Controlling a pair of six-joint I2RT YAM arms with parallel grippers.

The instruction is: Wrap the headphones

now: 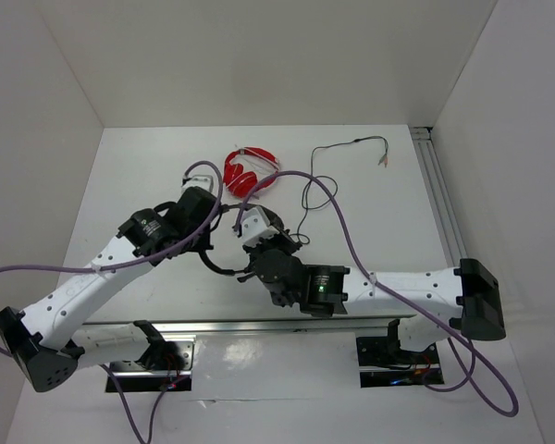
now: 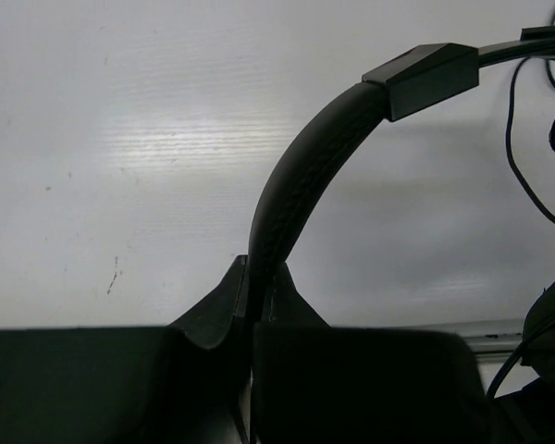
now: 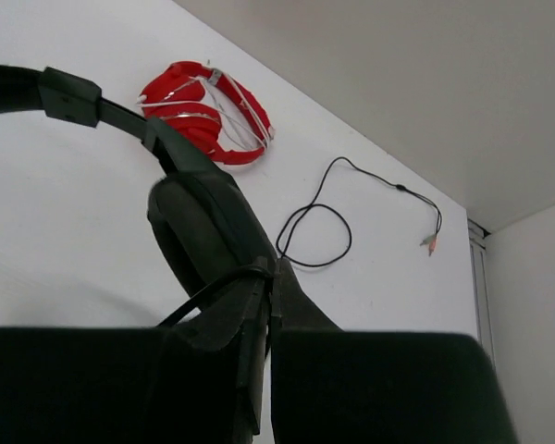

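Observation:
The black headphones [image 1: 218, 266] hang between my two grippers above the table's middle. My left gripper [image 2: 256, 277] is shut on the padded headband [image 2: 301, 166], which arches up and to the right. In the top view the left gripper [image 1: 220, 220] sits just left of the right gripper [image 1: 255, 228]. My right gripper [image 3: 276, 268] is shut on the thin black cable [image 3: 213, 291] where it crosses the lower earcup [image 3: 199, 227]. The rest of the cable [image 3: 314, 231] lies looped on the table, ending in its plugs [image 3: 432, 241].
Smaller red headphones [image 1: 250, 171] lie on the table beyond the grippers, also seen in the right wrist view [image 3: 208, 111]. The loose cable [image 1: 326, 183] trails to the back right. White walls close in the sides and back; a metal rail [image 1: 439, 199] runs along the right.

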